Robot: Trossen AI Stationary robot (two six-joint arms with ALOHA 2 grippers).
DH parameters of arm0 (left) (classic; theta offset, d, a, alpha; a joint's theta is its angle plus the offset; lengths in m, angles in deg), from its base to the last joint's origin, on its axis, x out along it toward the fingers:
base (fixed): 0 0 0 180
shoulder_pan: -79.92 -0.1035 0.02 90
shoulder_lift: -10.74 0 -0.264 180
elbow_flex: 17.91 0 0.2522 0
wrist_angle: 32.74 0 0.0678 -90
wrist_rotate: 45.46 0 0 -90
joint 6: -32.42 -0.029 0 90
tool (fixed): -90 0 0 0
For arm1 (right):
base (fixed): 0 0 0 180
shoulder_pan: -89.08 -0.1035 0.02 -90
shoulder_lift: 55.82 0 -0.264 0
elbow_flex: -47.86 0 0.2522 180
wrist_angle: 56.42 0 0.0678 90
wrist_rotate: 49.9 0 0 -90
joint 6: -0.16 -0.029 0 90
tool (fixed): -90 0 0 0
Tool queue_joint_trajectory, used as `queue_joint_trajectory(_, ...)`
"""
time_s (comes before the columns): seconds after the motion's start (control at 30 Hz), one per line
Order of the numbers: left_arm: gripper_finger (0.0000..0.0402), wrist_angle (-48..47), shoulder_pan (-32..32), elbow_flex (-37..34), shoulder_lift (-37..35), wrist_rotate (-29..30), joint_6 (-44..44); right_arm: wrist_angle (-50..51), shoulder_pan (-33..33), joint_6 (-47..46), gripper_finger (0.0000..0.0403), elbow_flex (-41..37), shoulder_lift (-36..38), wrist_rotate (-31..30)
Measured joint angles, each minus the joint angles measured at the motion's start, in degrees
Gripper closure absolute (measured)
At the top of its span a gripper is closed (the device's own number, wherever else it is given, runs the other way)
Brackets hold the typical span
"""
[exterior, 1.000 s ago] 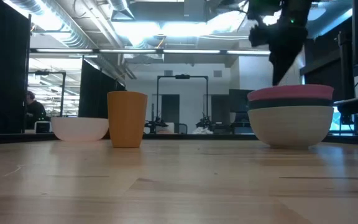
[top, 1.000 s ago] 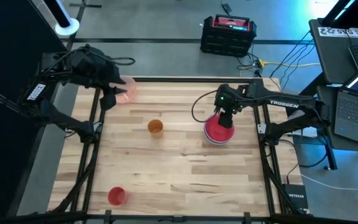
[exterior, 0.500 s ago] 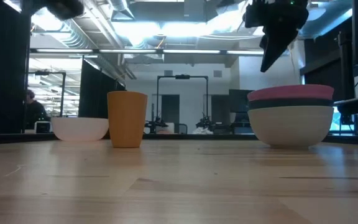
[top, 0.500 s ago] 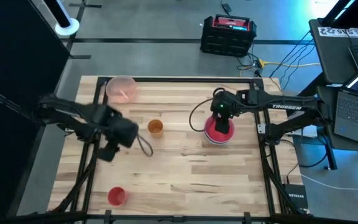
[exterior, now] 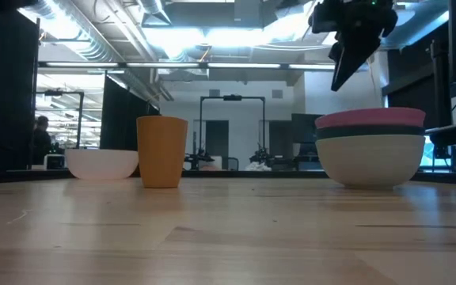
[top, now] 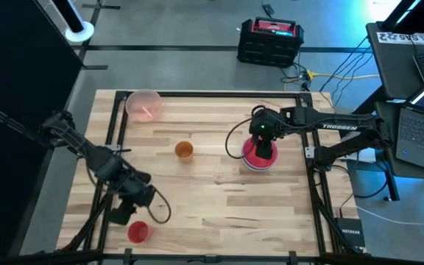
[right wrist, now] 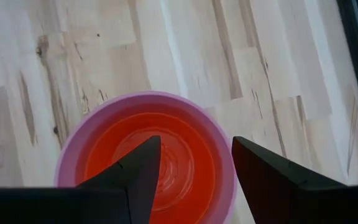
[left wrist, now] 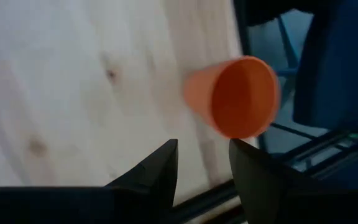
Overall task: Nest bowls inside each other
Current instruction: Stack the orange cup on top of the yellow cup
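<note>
A stack of bowls (top: 258,157) stands right of the table's middle: pale white-mint at the bottom (exterior: 370,162), dark teal above it, then mauve-pink (right wrist: 73,155) with a red bowl (right wrist: 185,155) inside. My right gripper (right wrist: 194,168) hangs open above the stack, touching nothing. A light pink bowl (top: 143,104) rests on its base at the far left. An orange cup (top: 184,150) stands upright near the middle. A small red cup (top: 138,232) stands at the near left. My left gripper (left wrist: 202,168) is open just short of this cup (left wrist: 238,96), pointing steeply down.
Black frame rails (top: 113,147) run along the table's left and right sides. The wood between the orange cup and the near edge is bare. Laptops and cables (top: 411,81) lie beyond the right edge, and a black and red case (top: 271,40) sits on the floor behind.
My left gripper has swung from the light pink bowl at the far left toward the near edge, sinking and turning as it went, and now stands by the red cup. The pink bowl has stayed put. My right gripper has shifted slightly above the stack.
</note>
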Motion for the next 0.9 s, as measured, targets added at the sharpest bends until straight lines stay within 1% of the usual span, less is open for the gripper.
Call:
queue_joint_trajectory(0.13,0.027,0.7,2.7,0.0,2.6,-0.7,3.1,-0.3,0.0,0.0,0.0217,0.0,0.0,0.0)
queue_joint_trajectory(0.23,0.027,2.2,3.6,0.0,4.8,-0.8,4.3,-0.3,0.0,0.0,0.0217,0.0,0.0,0.0)
queue_joint_trajectory(0.9,0.027,7.9,4.6,-0.4,14.4,-0.8,3.4,-0.1,0.0,0.1,0.0217,-0.1,0.0,0.0)
